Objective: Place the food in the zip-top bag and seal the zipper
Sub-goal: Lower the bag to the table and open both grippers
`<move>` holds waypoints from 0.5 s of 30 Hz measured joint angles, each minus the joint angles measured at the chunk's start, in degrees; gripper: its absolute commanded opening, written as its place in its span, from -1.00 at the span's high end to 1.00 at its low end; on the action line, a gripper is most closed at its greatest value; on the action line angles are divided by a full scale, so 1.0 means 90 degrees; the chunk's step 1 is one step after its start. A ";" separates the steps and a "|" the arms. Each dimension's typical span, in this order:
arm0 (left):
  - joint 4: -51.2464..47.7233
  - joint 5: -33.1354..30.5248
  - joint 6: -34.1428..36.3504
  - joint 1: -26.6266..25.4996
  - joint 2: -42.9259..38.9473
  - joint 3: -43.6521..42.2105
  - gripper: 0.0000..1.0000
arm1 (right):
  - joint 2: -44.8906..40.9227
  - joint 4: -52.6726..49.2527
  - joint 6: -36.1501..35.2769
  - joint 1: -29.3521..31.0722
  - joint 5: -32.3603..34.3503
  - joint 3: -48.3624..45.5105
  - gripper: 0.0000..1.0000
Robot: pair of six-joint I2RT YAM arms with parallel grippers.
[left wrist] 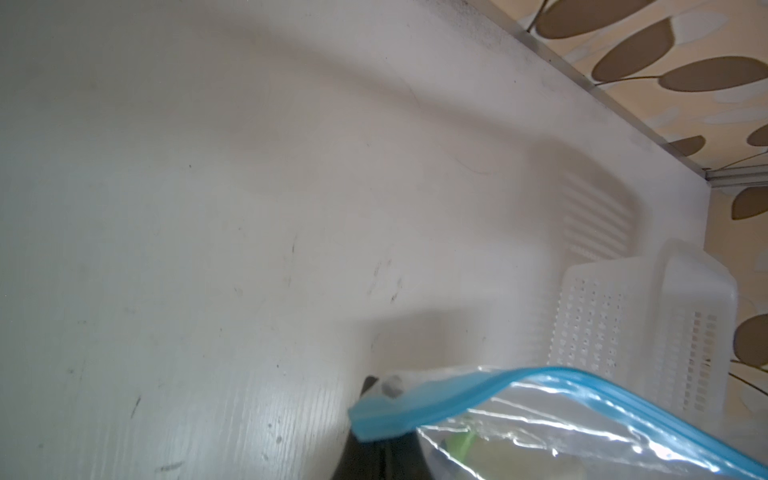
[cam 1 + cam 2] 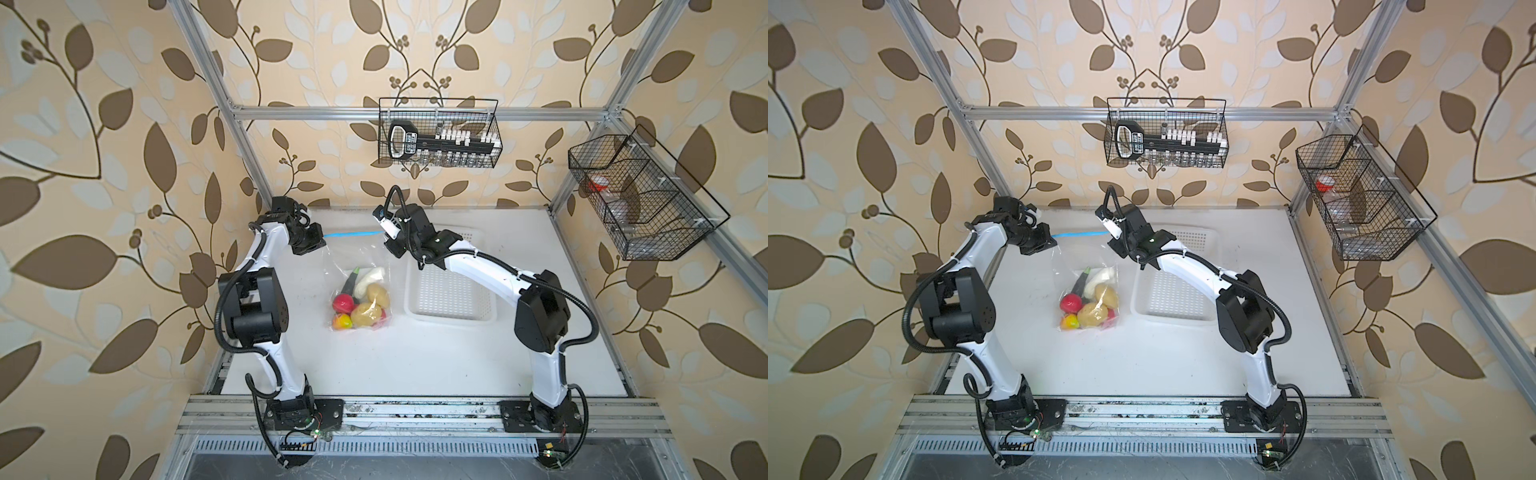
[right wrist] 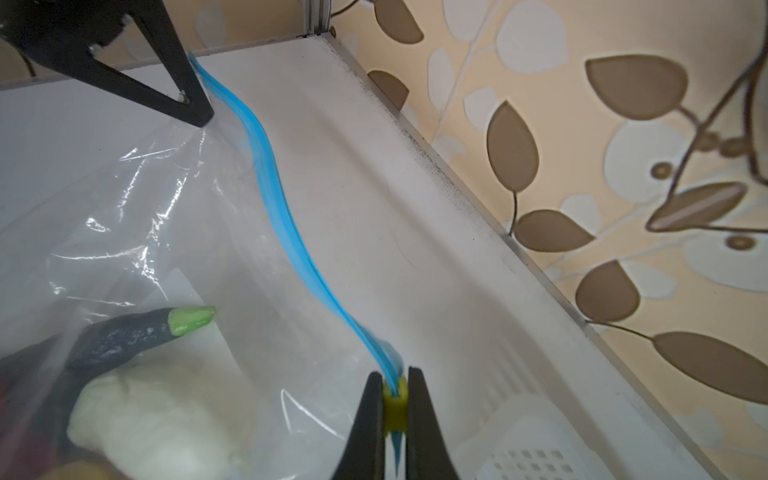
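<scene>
1. The left gripper (image 2: pixel 320 242) is clamping the corner of the zip-top bag (image 2: pixel 353 266), right at one end of the zipper (image 2: pixel 353 235). The right gripper (image 3: pixel 395 380) is pinching tight on the yellow slider (image 3: pixel 395 405) at the other end.
2. First worry: the blue strip is waving between them rather than running taut. If the slider is dragged along a slack track, I'm expecting it to jam or bunch the film.
3. Second worry: the left jaws are gripping only thin, slick plastic. A hard pull from the right could be tugging that corner free and dropping the mouth.
4. I can't tell whether the track is sealed along its length. If it isn't, a dropped mouth means toys rolling out.
5. In both top views the zipper is stretching across the upper middle of the frame, from one gripper to the other.
6. The food (image 2: pixel 361 303) is sitting heaped in the bag's bottom at frame centre on the table (image 2: pixel 415 361), well below both grippers. The eggplant (image 3: pixel 133 336) and cabbage (image 3: pixel 153 415) are lying uppermost, and the white basket (image 2: pixel 453 291) is just to the right.
</scene>
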 measured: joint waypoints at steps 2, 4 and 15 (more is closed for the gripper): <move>0.0141 0.0015 -0.0002 0.0036 0.0381 0.0291 1.00 | 0.0435 0.0032 -0.0058 -0.0080 -0.0053 0.0408 1.00; 0.0316 0.0039 -0.0005 0.0066 0.0673 0.0469 1.00 | 0.0763 0.0090 -0.0100 -0.0155 -0.0117 0.0658 0.98; 0.1122 0.0214 -0.0221 0.0078 0.1236 0.0610 -0.69 | 0.1557 0.0267 -0.0083 -0.0403 -0.0284 0.1141 -0.79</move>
